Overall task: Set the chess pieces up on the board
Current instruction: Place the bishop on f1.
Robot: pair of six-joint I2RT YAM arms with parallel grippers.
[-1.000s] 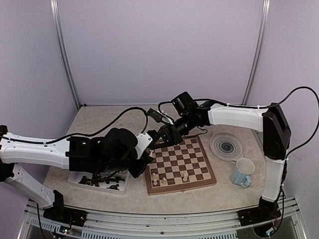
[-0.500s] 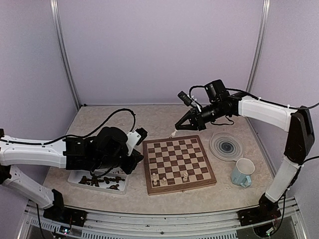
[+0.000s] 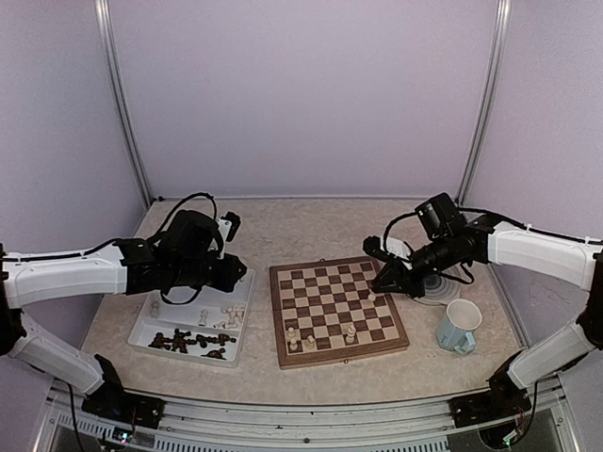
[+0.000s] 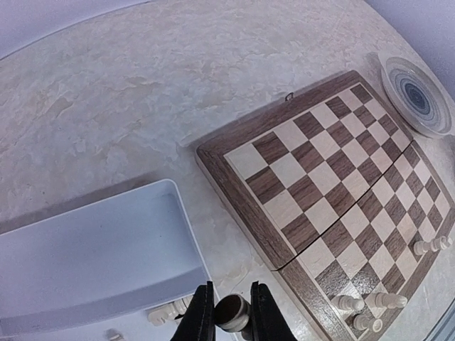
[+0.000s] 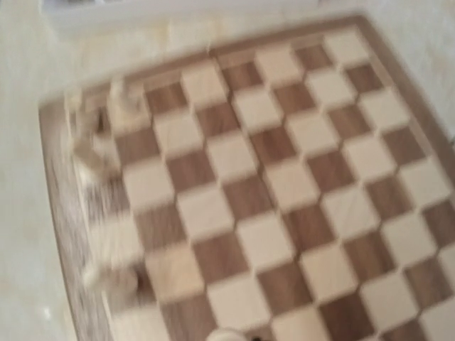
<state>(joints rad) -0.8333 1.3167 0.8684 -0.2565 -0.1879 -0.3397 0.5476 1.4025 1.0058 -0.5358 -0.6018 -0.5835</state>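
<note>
Tabletop (image 3: 311, 226): left jaws, back over the tray (image 4: 92, 270), clamp a pale piece (image 4: 232, 312); right jaws (grip unclear) now over board (image 3: 334, 301).

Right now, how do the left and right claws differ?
Left claw hangs over the tray; right claw hangs over the right side of the board. Left claw grips a pale piece; right claw seems to carry a pale piece, though its wrist view is blurred. Shared: each looks closed on one piece.
</note>
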